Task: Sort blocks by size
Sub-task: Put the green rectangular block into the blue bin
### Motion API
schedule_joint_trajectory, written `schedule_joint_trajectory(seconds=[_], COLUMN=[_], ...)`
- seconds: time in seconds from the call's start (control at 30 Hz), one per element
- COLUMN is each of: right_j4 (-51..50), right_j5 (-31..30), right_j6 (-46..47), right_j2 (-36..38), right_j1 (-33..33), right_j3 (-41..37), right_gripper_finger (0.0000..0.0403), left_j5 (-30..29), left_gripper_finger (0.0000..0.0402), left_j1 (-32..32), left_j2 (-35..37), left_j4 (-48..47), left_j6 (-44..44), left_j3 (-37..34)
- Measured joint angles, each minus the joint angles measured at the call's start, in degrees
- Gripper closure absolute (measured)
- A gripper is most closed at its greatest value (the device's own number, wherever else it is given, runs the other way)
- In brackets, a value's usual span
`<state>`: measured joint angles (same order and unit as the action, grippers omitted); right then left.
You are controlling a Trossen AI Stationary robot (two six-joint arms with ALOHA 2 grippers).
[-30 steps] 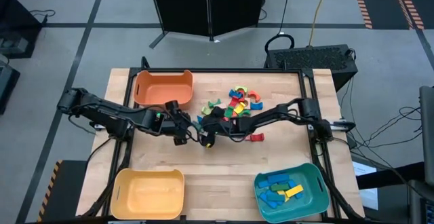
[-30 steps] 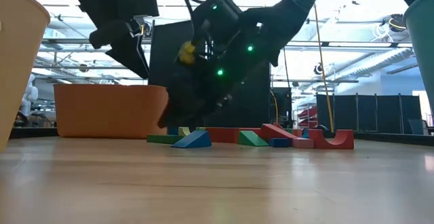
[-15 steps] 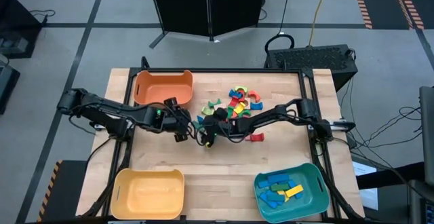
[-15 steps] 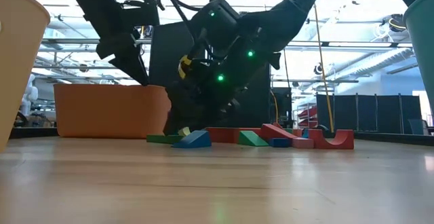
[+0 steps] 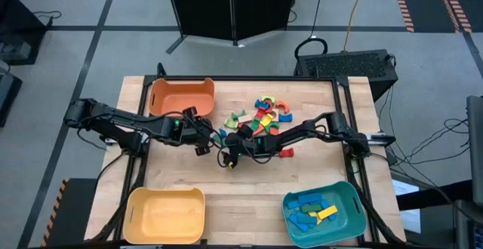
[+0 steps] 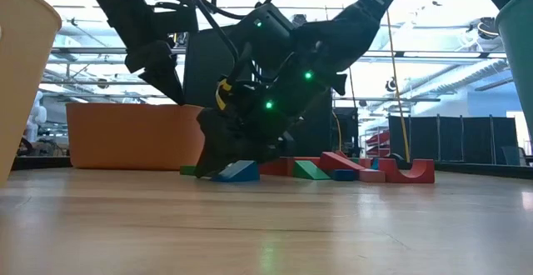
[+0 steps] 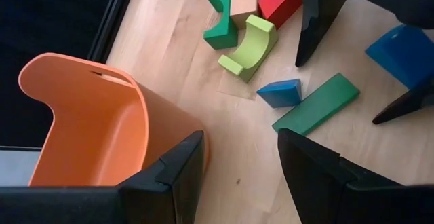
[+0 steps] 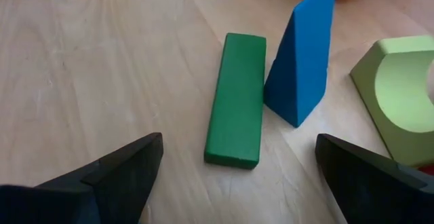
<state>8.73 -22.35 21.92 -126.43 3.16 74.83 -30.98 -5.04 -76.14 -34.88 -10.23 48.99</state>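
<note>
The blocks (image 5: 260, 117) lie loose on the table, right of the orange bin (image 5: 181, 96). At the pile's near-left edge a green bar (image 8: 237, 98) lies flat, and a blue wedge (image 8: 302, 61) stands close beside it. My right gripper (image 8: 239, 142) is open and low over the bar's end, one finger on each side, touching nothing. The low view shows my right gripper (image 6: 218, 158) close above the table by the blue wedge (image 6: 240, 172). My left gripper (image 7: 241, 139) hangs open beside the orange bin (image 7: 95, 129) with nothing between its fingers.
A yellow bin (image 5: 164, 215) stands at the near left. At the near right is a teal bin (image 5: 323, 211) with several blue blocks and a yellow one. A light green arch (image 7: 251, 47), a green arch (image 7: 220, 20) and a red block (image 7: 278, 3) lie beyond the bar.
My right gripper has sunk toward the table over the green bar and blue wedge, rolling a little as it went, and has stayed open. The blocks have not moved.
</note>
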Motion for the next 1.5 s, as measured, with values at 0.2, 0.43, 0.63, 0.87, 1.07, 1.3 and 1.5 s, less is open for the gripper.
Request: schedule_joint_trajectory(seconds=[0.2, 0.43, 0.63, 0.87, 1.07, 1.3, 1.5], right_j4=[0.18, 0.13, 0.11, -1.18, -8.5, -15.06, -23.69], right_j5=[0.26, 0.22, 0.2, 0.06, 0.18, -0.06, -0.41], right_j6=[-0.16, -0.29, -1.41, -4.19, -4.68, -5.28, -4.62], right_j2=[-0.03, -0.03, -0.03, 0.53, 4.15, 9.21, 13.36], right_j1=[-0.47, -1.1, -1.21, -1.06, -0.24, 1.71, 3.22], right_j3=[0.0, 0.0, -0.02, -0.02, -0.24, -0.13, -0.15], right_gripper_finger=[0.0078, 0.02, 0.0275, 0.0315, 0.0304, 0.0305, 0.0304], left_j5=[0.0, 0.02, 0.04, 0.07, 0.42, 0.55, 0.87], left_gripper_finger=[0.0212, 0.0212, 0.0212, 0.0212, 0.0212, 0.0212, 0.0212], left_j1=[0.0, 0.0, 0.0, -0.06, -0.35, -0.43, -1.72], left_j2=[0.0, 0.0, 0.0, 0.0, 0.0, -0.02, -0.02], left_j4=[-0.03, -0.08, -0.14, -0.19, -0.12, 0.09, 0.82], left_j6=[-0.03, -0.47, -1.13, -1.49, -1.54, -3.12, -5.98], left_j3=[0.0, 0.02, 0.02, 0.0, 0.02, 0.07, 0.07])
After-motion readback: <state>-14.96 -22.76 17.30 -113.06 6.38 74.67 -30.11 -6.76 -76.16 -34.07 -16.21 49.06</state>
